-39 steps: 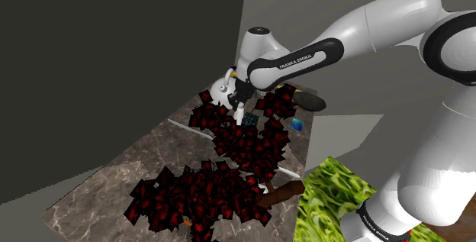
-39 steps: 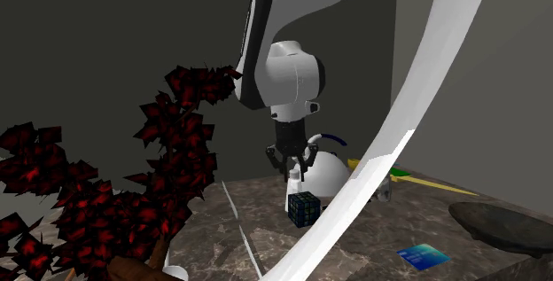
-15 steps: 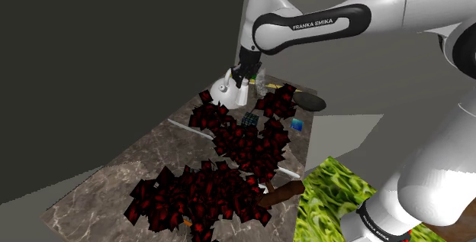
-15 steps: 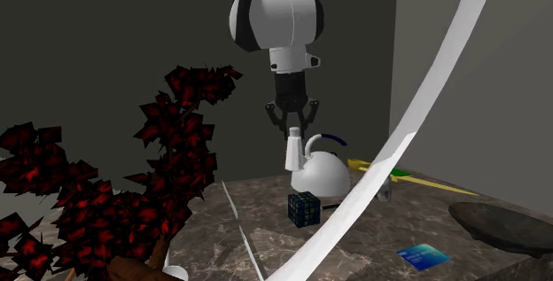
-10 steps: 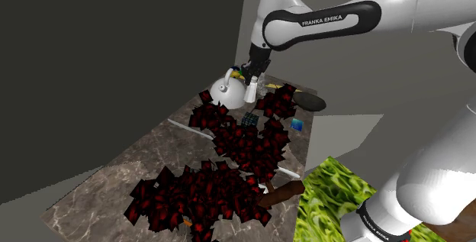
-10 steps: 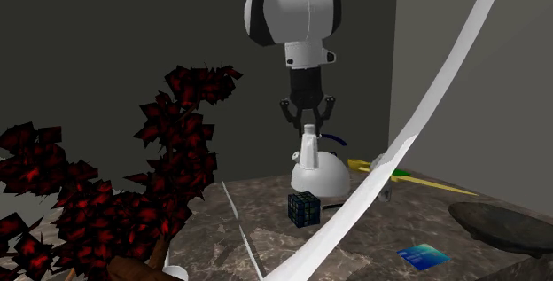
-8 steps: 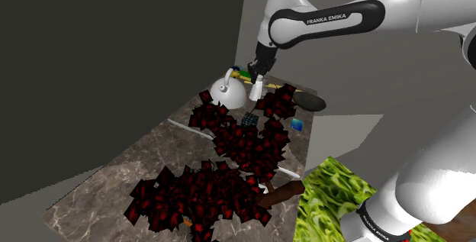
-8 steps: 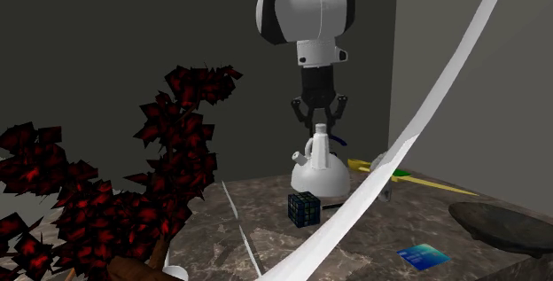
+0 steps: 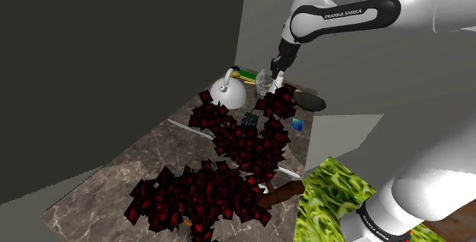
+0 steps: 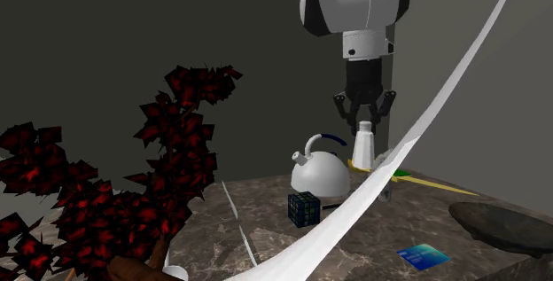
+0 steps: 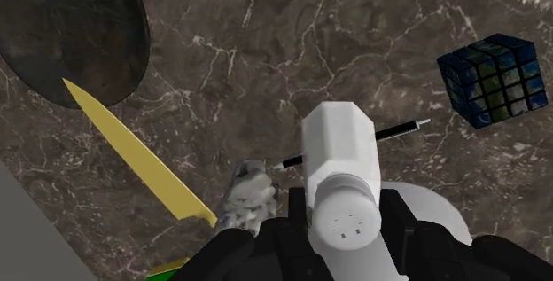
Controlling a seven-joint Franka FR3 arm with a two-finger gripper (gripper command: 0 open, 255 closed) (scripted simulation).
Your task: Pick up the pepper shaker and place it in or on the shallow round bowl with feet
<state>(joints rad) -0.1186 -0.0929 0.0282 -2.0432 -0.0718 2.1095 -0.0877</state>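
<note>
My black gripper is shut on a white pepper shaker and holds it in the air by its perforated top. In the second exterior view the gripper hangs to the right of the kettle, with the shaker dangling upright above the marble table. Seen from the wrist, the fingers clasp the shaker on both sides. The shallow dark bowl sits on the table to the shoulder view's right of the shaker; it also appears as a dark bowl and a dark bowl.
A white kettle stands behind a dark puzzle cube. A blue card lies near the bowl. A yellow knife, a grey crumpled lump and a black pen lie below the gripper. A red-leaved plant covers the table's middle.
The gripper lifted the shaker off the table, then carried it toward the shoulder view's right, from beside the kettle toward the bowl. Its grip stayed shut.
</note>
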